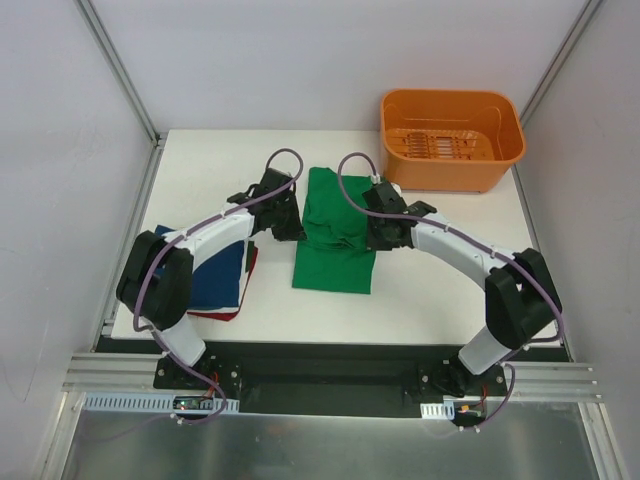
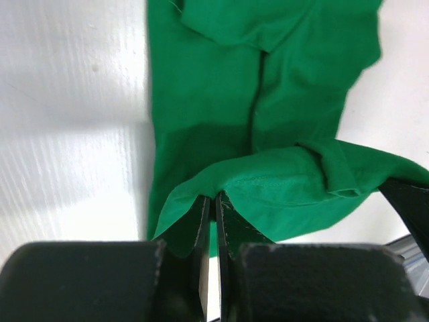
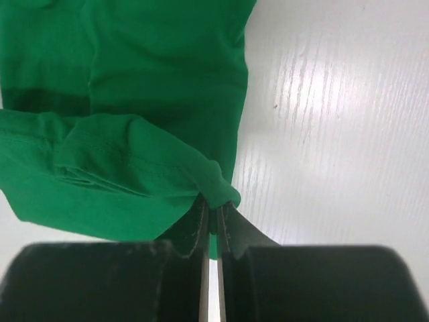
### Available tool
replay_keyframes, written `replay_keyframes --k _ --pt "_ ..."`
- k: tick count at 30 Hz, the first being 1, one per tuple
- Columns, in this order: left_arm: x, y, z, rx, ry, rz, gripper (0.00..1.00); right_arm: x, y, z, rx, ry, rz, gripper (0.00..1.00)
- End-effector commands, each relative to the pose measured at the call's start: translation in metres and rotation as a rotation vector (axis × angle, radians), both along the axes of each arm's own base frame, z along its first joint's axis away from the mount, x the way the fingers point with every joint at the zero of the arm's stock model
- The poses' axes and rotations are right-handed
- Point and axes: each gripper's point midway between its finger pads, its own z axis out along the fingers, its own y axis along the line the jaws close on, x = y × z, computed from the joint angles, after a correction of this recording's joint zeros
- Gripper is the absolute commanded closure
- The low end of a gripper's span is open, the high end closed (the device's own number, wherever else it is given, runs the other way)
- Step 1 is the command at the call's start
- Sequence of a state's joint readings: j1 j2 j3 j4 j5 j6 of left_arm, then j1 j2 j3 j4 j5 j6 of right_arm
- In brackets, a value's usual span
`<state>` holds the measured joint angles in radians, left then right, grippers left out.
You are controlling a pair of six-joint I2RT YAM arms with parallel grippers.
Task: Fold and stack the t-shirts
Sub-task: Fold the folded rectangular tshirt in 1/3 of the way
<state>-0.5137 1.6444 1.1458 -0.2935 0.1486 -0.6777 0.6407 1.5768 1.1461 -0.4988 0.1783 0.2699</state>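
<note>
The bright green t-shirt (image 1: 335,230) lies in the middle of the white table, partly folded lengthwise. My left gripper (image 1: 287,222) is shut on its left edge, and in the left wrist view (image 2: 214,201) the green cloth (image 2: 268,181) is pinched and lifted between the jaws. My right gripper (image 1: 378,232) is shut on its right edge, and in the right wrist view (image 3: 216,208) it pinches a green fold (image 3: 134,168). A navy blue t-shirt (image 1: 215,280) lies folded at the left under my left arm, with a red edge (image 1: 215,316) and a dark edge beneath it.
An orange plastic basket (image 1: 452,138) stands at the back right corner of the table (image 1: 430,290). Grey walls and metal rails close in the table on both sides.
</note>
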Motion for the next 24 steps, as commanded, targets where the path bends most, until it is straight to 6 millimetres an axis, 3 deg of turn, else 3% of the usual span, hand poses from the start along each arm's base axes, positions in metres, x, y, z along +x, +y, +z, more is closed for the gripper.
replay_keyframes --k 1,5,7,8,9,10,11,12,13,14,15,16,18,19,20,21,22,23,24 --pt "0.017 -0.001 0.000 -0.012 -0.002 -0.033 0.98 0.025 0.004 0.000 0.032 -0.001 -0.007 0.97" --pt "0.026 -0.006 -0.010 -0.007 0.014 -0.058 0.88 0.034 0.001 -0.011 0.046 0.024 -0.039 0.92" --pt "0.028 -0.011 -0.007 -0.024 0.012 -0.078 0.64 0.040 0.002 -0.013 0.048 0.029 -0.027 0.67" --pt "0.028 -0.013 -0.005 -0.033 0.012 -0.087 0.54 0.041 0.003 -0.012 0.047 0.033 -0.023 0.48" --pt "0.025 -0.013 -0.004 -0.041 0.014 -0.095 0.40 0.041 0.002 -0.010 0.042 0.032 -0.023 0.39" --pt "0.023 -0.014 -0.002 -0.052 0.017 -0.098 0.33 0.039 0.002 -0.010 0.044 0.035 -0.020 0.26" --pt "0.021 -0.014 0.006 -0.064 0.002 -0.094 0.28 0.037 0.002 -0.008 0.049 0.033 -0.019 0.04" --pt "0.013 -0.011 0.001 -0.064 0.023 -0.087 0.23 0.031 0.002 -0.005 0.057 0.029 -0.013 0.03" --pt "0.008 -0.010 0.002 -0.068 0.027 -0.086 0.08 0.027 0.001 -0.004 0.062 0.029 -0.015 0.03" --pt "0.003 -0.008 0.010 -0.084 0.013 -0.085 0.05 0.023 0.001 0.005 0.076 0.009 -0.009 0.03" --pt "-0.009 -0.004 0.002 -0.082 0.043 -0.076 0.01 0.017 0.005 0.006 0.083 0.001 0.007 0.03" --pt "-0.016 -0.001 0.011 -0.093 0.024 -0.068 0.01 0.008 0.003 0.002 0.076 0.010 0.016 0.03" --pt "-0.036 0.009 0.000 -0.088 0.054 -0.045 0.01 -0.004 0.011 0.011 0.107 -0.024 0.049 0.03" --pt "-0.044 0.012 0.011 -0.106 0.025 -0.039 0.01 -0.015 0.009 0.004 0.105 -0.006 0.062 0.03" --pt "-0.052 0.015 0.010 -0.107 0.022 -0.037 0.01 -0.020 0.011 0.009 0.135 -0.016 0.063 0.03" --pt "-0.067 0.021 -0.002 -0.098 0.054 -0.023 0.01 -0.026 0.018 0.011 0.176 -0.014 0.083 0.03" --pt "-0.075 0.023 0.006 -0.118 0.030 -0.021 0.01 -0.032 0.019 0.008 0.196 -0.010 0.088 0.03" --pt "-0.083 0.025 0.004 -0.122 0.035 -0.022 0.01 -0.045 0.012 0.003 0.218 -0.005 0.058 0.03" --pt "-0.096 0.030 -0.007 -0.120 0.066 -0.013 0.01 -0.043 0.017 0.005 0.262 -0.073 0.061 0.03"
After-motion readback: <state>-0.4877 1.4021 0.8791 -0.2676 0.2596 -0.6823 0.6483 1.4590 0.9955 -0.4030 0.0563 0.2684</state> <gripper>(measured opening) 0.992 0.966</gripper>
